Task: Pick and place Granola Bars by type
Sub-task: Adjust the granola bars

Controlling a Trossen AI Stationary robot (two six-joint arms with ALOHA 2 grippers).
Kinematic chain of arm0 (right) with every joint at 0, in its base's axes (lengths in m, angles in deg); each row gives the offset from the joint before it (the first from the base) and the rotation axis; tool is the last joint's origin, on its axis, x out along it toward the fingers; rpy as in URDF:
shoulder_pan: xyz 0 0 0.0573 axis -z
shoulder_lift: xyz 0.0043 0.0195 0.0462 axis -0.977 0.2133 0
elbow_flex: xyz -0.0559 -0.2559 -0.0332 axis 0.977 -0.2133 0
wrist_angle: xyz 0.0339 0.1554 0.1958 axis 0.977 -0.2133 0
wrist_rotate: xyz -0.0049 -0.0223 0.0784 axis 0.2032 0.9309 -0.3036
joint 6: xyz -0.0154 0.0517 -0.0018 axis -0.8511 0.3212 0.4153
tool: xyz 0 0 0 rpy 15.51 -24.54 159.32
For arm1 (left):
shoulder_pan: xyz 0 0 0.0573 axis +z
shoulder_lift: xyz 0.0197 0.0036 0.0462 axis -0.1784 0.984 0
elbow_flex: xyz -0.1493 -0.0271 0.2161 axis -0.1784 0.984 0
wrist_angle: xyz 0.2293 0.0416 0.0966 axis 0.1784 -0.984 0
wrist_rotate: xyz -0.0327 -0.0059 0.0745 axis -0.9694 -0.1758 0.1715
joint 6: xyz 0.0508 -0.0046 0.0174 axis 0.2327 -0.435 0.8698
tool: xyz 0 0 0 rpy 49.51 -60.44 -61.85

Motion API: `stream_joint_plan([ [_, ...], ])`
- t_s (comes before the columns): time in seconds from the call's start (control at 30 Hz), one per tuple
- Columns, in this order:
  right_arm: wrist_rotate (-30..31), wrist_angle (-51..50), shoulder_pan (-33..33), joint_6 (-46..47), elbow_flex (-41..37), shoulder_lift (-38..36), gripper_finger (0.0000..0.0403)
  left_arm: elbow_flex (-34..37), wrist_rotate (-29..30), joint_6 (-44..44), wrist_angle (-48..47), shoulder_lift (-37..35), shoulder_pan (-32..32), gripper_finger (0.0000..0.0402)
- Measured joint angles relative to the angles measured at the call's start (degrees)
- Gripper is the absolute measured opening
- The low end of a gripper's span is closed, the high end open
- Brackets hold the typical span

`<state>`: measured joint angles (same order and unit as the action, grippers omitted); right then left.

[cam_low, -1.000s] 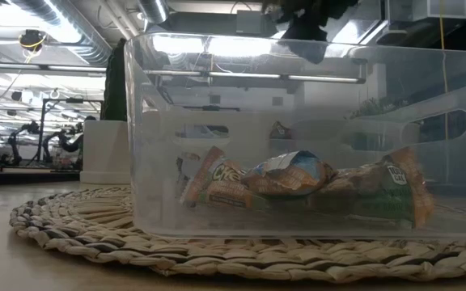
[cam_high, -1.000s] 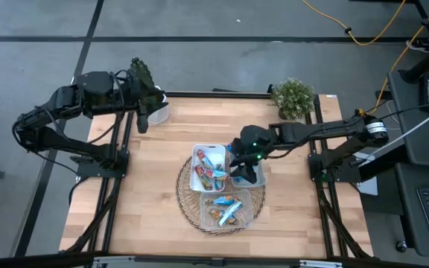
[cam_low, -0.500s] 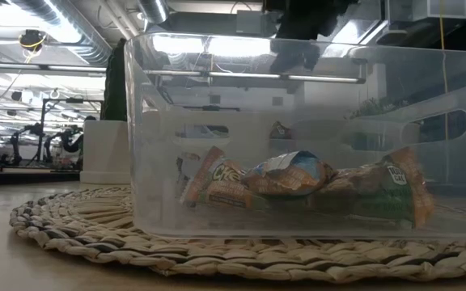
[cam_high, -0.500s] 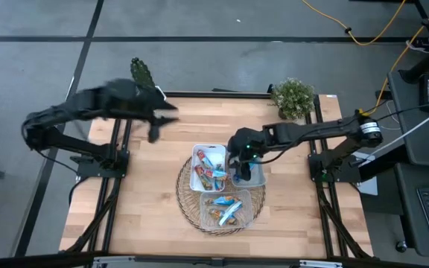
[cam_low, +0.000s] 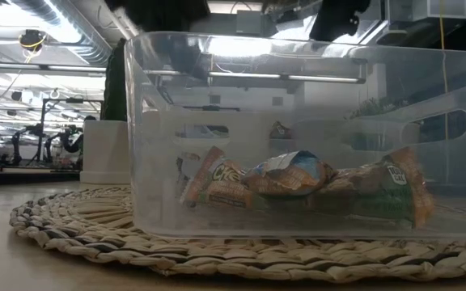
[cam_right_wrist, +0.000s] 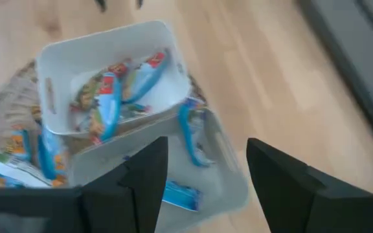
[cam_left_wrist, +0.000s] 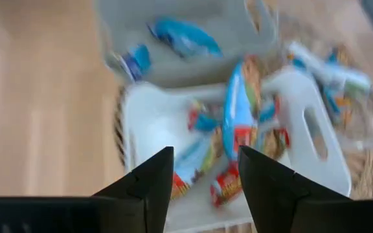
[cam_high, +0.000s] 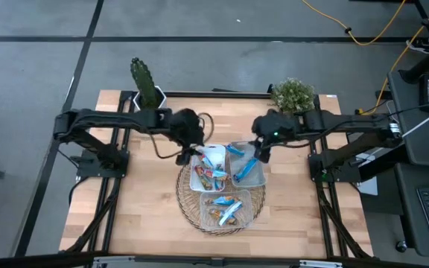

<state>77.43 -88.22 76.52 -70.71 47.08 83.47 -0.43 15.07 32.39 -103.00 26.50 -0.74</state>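
A: Where do the Granola Bars (cam_high: 213,170) sit?

B: In three bins grouped on a round woven mat (cam_high: 185,195) at the centre of the high view. The white tray (cam_high: 196,176) at centre-left holds a mix of blue and red-orange wrappers. The grey tray (cam_high: 255,177) to its right holds only blue bars (cam_right_wrist: 190,131), two or three of them. A clear bin (cam_low: 140,121) at the lower middle holds bars too; the low view shows tan and green wrappers lying against its see-through wall.

A: Why split that way?

B: It reads as sorting by type: blue ones go to the grey tray, the mixed pile is the source.

A: And the arms?

B: The left gripper (cam_high: 194,141) hangs just above the white tray's upper-left corner. Its wrist view shows both fingers (cam_left_wrist: 149,188) spread with a gap, nothing between them. It looks ready to reach in for a bar. The right gripper (cam_high: 262,149) hovers over the grey tray's upper right edge, fingers (cam_right_wrist: 147,173) wide apart and empty.

A: Textures?

B: Crinkly, glossy foil on flat, narrow bars, which may slip. The trays are smooth plastic with cut-out handles, the mat is coarse coiled fibre, and the table (cam_high: 118,193) is pale wood planks.
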Motion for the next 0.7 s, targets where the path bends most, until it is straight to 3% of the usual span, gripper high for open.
stream_joint_plan([
  [0.3,0.2,-1.8,0.0,-6.0,0.0,-4.0,0.0211,0.0,-2.2,4.6,3.2,9.3,-6.0,0.0166],
  [0.7,-1.9,-2.2,0.3,-11.4,0.0,-4.1,0.0211,-0.1,1.4,0.4,9.4,17.9,-9.9,0.0166],
])
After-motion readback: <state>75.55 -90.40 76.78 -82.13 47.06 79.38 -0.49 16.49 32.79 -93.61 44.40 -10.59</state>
